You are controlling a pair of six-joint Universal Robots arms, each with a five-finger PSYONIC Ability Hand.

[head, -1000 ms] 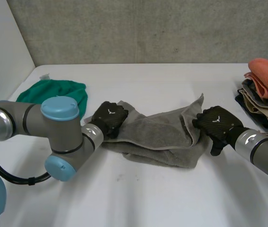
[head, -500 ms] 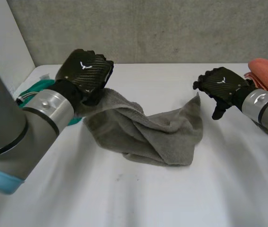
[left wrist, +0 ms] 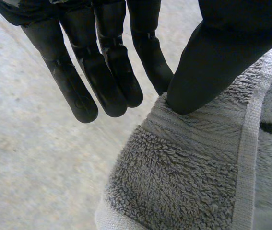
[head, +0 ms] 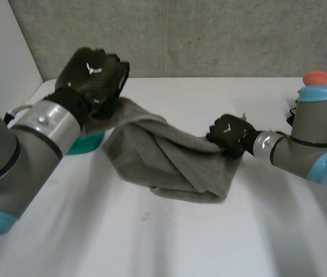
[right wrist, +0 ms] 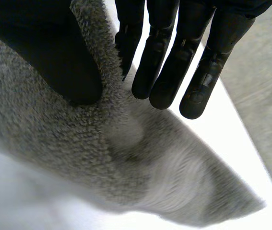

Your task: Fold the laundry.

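left hand [head: 94, 72] pinching grey towel [head: 169, 156] edge aloft | right hand [head: 228, 131] pinching opposite end | middle sagging onto table [head: 151, 242]

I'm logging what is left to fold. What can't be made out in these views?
1. Green cloth: head view, mostly hidden behind the left arm; shape unclear.
2. Clothes pile: head view, cut off by the edge and covered by the right arm; number of items unclear.
3. Grey towel: bunched between the left hand and right hand; a free corner sticks out past the right hand, but its full shape is unclear.
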